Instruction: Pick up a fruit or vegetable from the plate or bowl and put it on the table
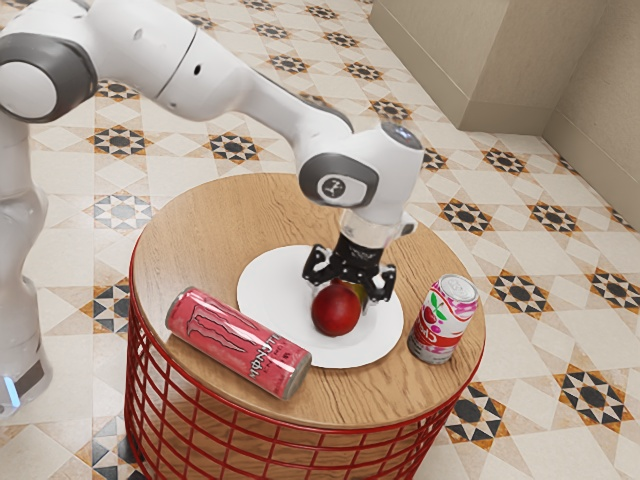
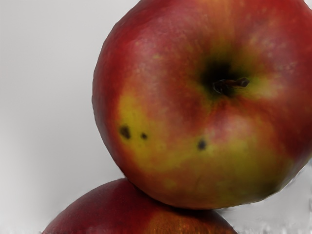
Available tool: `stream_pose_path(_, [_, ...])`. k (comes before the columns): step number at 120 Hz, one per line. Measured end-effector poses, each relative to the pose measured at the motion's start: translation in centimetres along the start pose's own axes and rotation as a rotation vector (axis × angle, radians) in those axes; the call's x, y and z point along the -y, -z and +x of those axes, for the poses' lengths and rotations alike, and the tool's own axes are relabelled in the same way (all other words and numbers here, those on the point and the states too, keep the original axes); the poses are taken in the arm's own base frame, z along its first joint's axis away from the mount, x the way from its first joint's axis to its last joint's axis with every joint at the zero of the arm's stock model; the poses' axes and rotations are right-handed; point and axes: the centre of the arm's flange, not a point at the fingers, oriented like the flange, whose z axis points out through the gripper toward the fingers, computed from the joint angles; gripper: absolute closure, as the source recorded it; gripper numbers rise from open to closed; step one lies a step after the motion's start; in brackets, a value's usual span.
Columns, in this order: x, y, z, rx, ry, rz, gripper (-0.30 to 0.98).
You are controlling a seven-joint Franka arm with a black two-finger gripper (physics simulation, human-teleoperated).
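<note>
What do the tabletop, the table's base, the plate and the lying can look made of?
Tabletop: wood or veneer, visible grain.
Base: likely painted metal, thin red bars in a grid.
Plate: ceramic or plastic, smooth plain white.
Lying can: probably aluminium, printed pink, silvery end.

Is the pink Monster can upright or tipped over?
Tipped over: the pink Monster can lies lengthwise with its side down by the plate, whereas the smaller can stands on its base on the tabletop.
</note>
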Motion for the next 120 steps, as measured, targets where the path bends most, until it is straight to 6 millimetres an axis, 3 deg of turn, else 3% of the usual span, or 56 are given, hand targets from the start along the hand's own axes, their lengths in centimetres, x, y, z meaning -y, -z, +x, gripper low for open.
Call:
stream_pose_path(20, [-0.8,-0.1,-3.9,-0.004,-0.071,-0.019,0.0])
stream_pose_path(30, [-0.9,-0.3,-4.9,0.001,-0.082,-0.026,0.0])
stream_pose_path(47, [-0.9,-0.2,-3.3,0.004,-0.05,-0.04,0.0])
stream_pose_path(65, [-1.1,-1.8,-0.9,0.023,0.006,-0.029,0.0])
stream_pose_path(94, [-1.3,-1.7,-0.8,0.028,0.015,-0.049,0.0])
stream_pose_path(107, [-1.4,-1.3,-1.3,0.025,0.006,-0.059,0.11])
stream_pose_path(120, [-1.4,-1.1,-1.7,0.024,0.001,-0.063,0.08])
